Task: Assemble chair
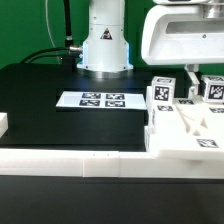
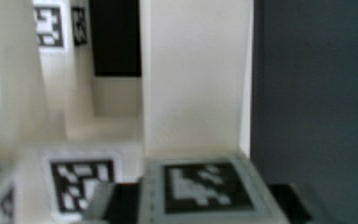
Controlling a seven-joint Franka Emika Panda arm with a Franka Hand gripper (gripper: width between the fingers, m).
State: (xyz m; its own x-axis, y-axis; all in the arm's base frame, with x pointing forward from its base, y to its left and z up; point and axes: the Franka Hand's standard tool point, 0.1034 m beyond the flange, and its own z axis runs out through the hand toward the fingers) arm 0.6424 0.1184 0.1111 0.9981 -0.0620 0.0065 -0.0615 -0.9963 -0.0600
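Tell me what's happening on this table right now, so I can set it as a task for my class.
A robot arm is putting a white chair together. Its gripper hangs low over the chair parts, which sit bunched at the exterior view's right against the border wall. The wrist view shows tagged white posts very close up. Whether the gripper is holding one cannot be told. The marker board lies flat on the black table, with the arm's base behind it.

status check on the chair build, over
Gripper low over the chair parts at the exterior view's right, jaw state unclear. Marker board clear of the work. Nothing seen blocking.
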